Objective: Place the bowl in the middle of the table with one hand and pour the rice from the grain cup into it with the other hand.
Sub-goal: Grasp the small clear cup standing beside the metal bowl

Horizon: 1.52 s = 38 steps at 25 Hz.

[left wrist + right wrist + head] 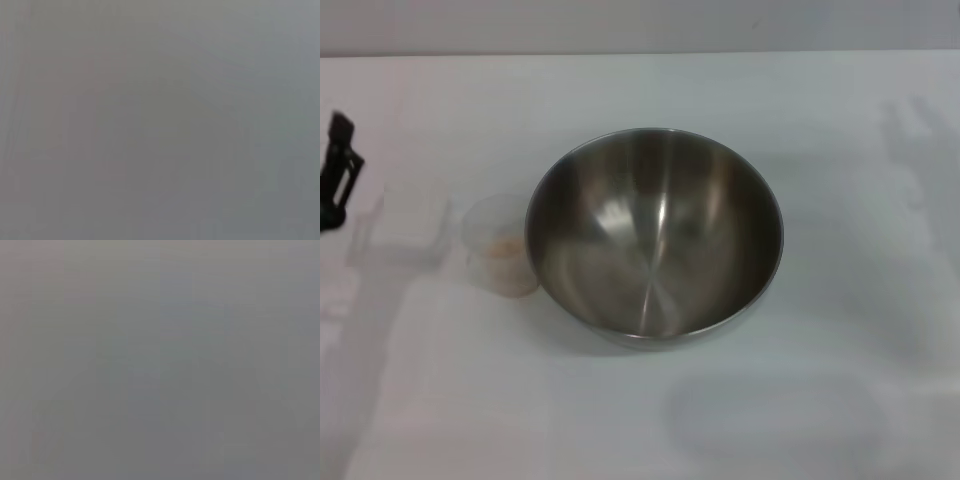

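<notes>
The large stainless-steel bowl (655, 235) stands upright near the middle of the white table (820, 400), empty inside. The small clear grain cup (500, 245) stands just left of the bowl, close to its rim, with a little whitish-beige rice (506, 252) in its bottom. My left gripper (340, 170) shows as a black shape at the far left edge, well apart from the cup. My right gripper is out of view. Both wrist views show only plain grey.
The table's far edge meets a grey wall (640, 25) at the back. Faint arm shadows fall on the table at the left and at the far right.
</notes>
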{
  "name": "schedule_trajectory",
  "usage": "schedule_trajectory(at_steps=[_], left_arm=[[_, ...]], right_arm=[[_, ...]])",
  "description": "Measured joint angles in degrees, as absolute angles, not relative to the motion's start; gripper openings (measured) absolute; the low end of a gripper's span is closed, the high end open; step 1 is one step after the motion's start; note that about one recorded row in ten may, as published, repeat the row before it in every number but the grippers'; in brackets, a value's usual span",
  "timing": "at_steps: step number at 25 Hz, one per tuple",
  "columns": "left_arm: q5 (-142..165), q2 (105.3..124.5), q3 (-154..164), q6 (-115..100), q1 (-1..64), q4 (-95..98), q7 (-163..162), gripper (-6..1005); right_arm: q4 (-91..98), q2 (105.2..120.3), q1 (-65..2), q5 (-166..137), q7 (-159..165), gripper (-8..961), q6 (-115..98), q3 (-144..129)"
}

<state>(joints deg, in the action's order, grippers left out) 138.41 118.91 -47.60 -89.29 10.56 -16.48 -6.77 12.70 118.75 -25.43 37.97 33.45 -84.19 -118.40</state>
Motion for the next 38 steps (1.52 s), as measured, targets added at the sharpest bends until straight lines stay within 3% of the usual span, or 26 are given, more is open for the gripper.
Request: schedule_trajectory(at_steps=[14,38], left_arm=[[138.4,118.97,-35.1,-87.7,2.6,-15.3,-6.1,835],[138.0,118.91,-35.3,-72.3,9.5,-14.8,-6.1,834]], right_arm=[[7.4,118.29,-26.3,38.0,29.3,509,-84.4,-118.5],[7.5,117.86,-28.2,38.3,28.1,509,-83.9,-118.5]])
